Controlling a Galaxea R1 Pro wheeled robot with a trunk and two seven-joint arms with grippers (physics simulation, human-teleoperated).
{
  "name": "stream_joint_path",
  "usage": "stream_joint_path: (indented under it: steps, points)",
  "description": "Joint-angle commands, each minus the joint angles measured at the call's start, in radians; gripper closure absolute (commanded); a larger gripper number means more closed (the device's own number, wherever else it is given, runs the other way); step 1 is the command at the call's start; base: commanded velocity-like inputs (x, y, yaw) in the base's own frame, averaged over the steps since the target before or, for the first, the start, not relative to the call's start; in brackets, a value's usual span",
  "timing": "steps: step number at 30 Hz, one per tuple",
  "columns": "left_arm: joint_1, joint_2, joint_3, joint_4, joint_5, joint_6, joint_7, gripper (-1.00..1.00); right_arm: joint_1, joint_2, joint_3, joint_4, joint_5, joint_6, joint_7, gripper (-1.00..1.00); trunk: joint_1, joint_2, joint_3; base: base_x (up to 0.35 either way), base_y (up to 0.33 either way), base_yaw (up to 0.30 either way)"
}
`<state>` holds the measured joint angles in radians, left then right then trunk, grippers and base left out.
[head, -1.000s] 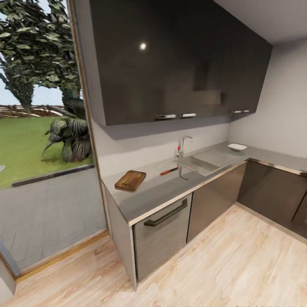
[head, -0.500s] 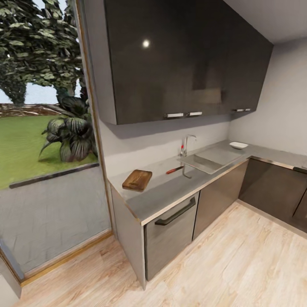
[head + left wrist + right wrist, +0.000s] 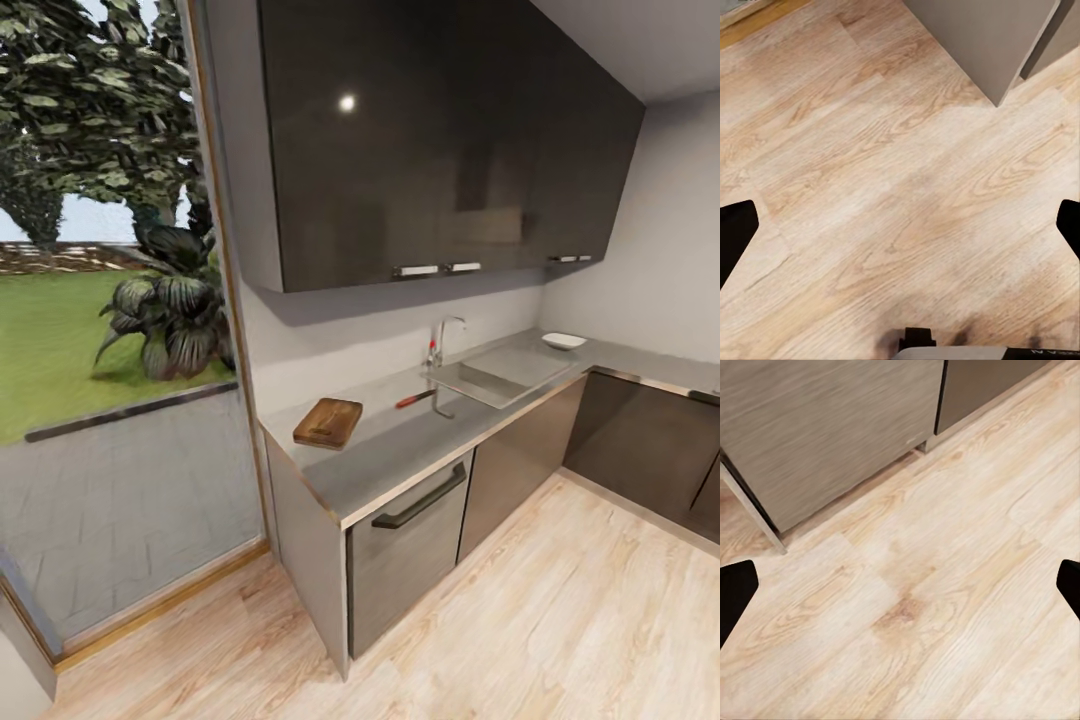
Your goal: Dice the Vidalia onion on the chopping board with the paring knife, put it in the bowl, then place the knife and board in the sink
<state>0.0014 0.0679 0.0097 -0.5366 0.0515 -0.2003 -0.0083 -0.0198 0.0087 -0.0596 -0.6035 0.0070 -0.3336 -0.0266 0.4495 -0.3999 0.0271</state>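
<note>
Both end effectors, left [image 3: 900,225] and right [image 3: 900,585], gape wide above pale wood floor [image 3: 870,187]. Well ahead, chopping board [image 3: 328,422] and paring knife [image 3: 414,399] lie on the surface [image 3: 390,450] beside the sink [image 3: 478,382]. No readable writing.

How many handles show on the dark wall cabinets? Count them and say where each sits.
4, all on the lower edge of the wall cabinets: a pair side by side, one and one, above the countertop, and another pair further right. More may be hidden.
</note>
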Motion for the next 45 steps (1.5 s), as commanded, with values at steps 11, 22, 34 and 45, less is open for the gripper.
stream_joint_path:
  steps: [11, 22, 34, 45]
  points:
    - [0.0, 0.0, -0.001, 0.001, 0.004, -0.002, -0.001, -1.0, 0.0, 0.002, -0.003, 0.0, 0.001, -0.009, 0.001, -1.0, 0.001, 0.0, 0.0, 0.0, 0.023, 0.0]
    - [0.0, 0.001, -0.001, 0.003, 0.002, -0.002, -0.001, -1.0, -0.002, 0.003, -0.003, -0.255, 0.003, 0.084, -0.13, -1.0, 0.001, 0.0, 0.0, 0.0, 0.0, 0.0]
    - [0.0, 0.001, -0.001, 0.003, 0.003, -0.002, -0.001, -1.0, -0.096, 0.008, 0.002, -0.535, 0.0, 0.414, -0.184, -1.0, 0.001, 0.0, 0.0, 0.0, 0.0, 0.0]
    - [0.0, 0.001, 0.0, 0.002, 0.004, -0.002, -0.001, -1.0, -0.402, 0.068, 0.004, -0.553, -0.001, 0.685, -0.24, -1.0, 0.001, 0.0, 0.0, 0.0, 0.0, 0.0]
